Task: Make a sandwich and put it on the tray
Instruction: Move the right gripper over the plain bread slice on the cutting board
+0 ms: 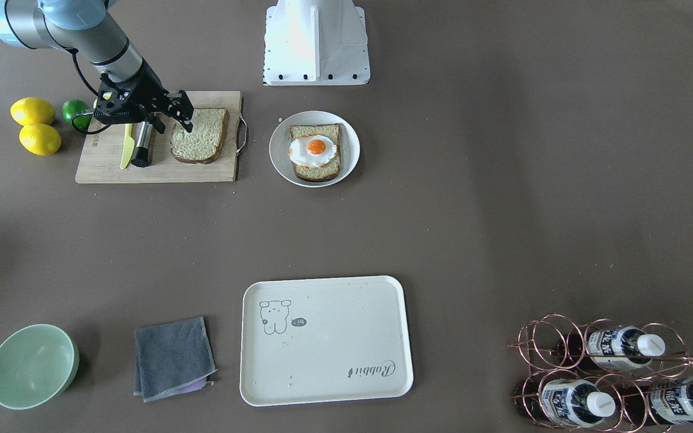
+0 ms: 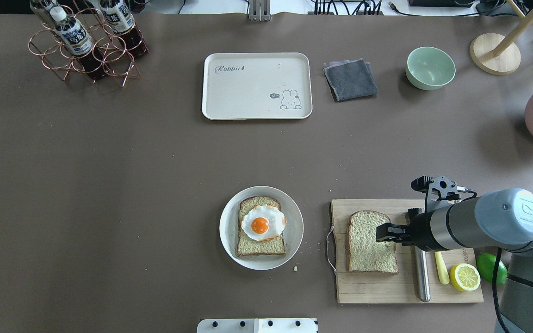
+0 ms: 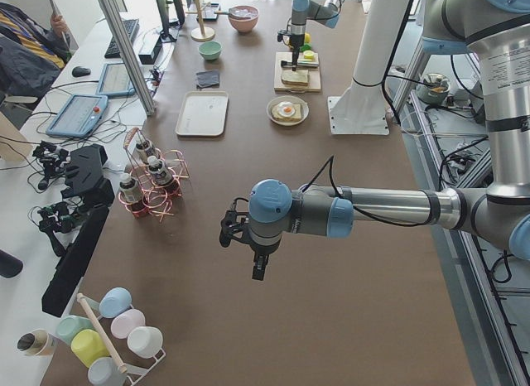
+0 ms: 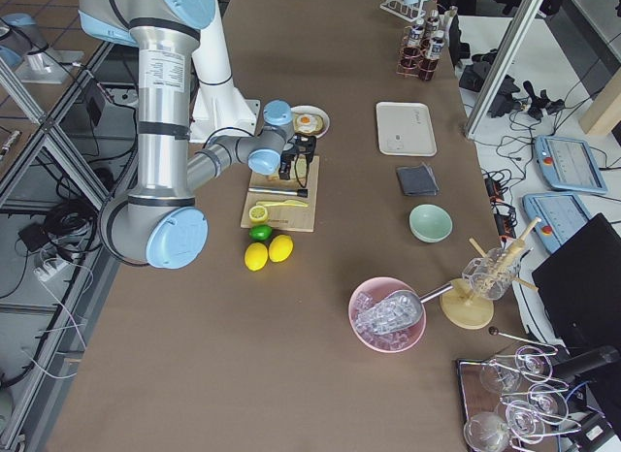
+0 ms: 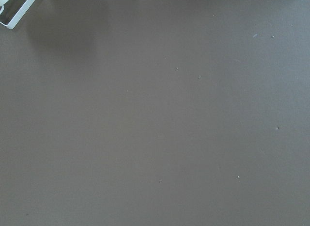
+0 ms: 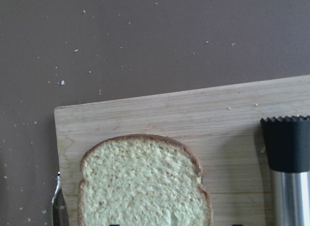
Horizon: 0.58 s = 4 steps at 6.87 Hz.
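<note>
One brown bread slice point(image 1: 200, 135) lies on the wooden cutting board point(image 1: 160, 171). A second slice with a white-and-orange fried egg point(image 1: 314, 148) on top lies on a round white plate point(image 1: 349, 135). The cream tray point(image 1: 334, 349) with "Rabbit" script stands bare at the table's far side point(image 2: 248, 92). My right gripper point(image 1: 174, 125) is open and empty, just above the board at the plain slice's edge point(image 2: 370, 242). The right wrist view shows that slice point(image 6: 145, 182) close below. My left gripper point(image 3: 258, 268) hangs over bare table far from all this, and I cannot tell whether it is open or shut.
On the board lie a steel-handled tool point(image 2: 423, 277) and a yellow knife point(image 2: 441, 268), with a lemon half point(image 2: 464, 276) and a lime point(image 2: 492, 268) beside them. A grey cloth point(image 2: 350, 79), a green bowl point(image 2: 430, 67) and a copper bottle rack point(image 2: 86, 46) stand at the far side.
</note>
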Available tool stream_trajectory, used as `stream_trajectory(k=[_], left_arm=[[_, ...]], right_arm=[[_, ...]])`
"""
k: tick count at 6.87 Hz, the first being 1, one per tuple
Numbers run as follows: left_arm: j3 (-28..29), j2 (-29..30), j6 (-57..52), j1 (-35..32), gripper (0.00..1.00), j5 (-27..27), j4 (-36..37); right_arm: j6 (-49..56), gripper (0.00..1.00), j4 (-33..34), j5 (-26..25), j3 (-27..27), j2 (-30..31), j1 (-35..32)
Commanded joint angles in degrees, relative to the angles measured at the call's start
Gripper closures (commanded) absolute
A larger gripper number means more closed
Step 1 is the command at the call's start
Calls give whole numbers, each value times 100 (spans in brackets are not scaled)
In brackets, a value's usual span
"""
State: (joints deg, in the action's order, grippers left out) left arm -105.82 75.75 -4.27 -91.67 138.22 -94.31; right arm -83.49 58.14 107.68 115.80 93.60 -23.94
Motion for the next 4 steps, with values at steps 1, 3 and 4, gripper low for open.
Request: stream_trajectory(k=[1,3,4], left_arm=[[-27,1,-3,0,3,3,0],[-9,27,5,0,3,-6,0],[8,27,6,0,3,3,0]], right_arm=[[-150,36,-4,-19,-23,-34,100],[-150,47,-4,-19,-31,9,127],[-133,48,-4,-19,-40,18,127]])
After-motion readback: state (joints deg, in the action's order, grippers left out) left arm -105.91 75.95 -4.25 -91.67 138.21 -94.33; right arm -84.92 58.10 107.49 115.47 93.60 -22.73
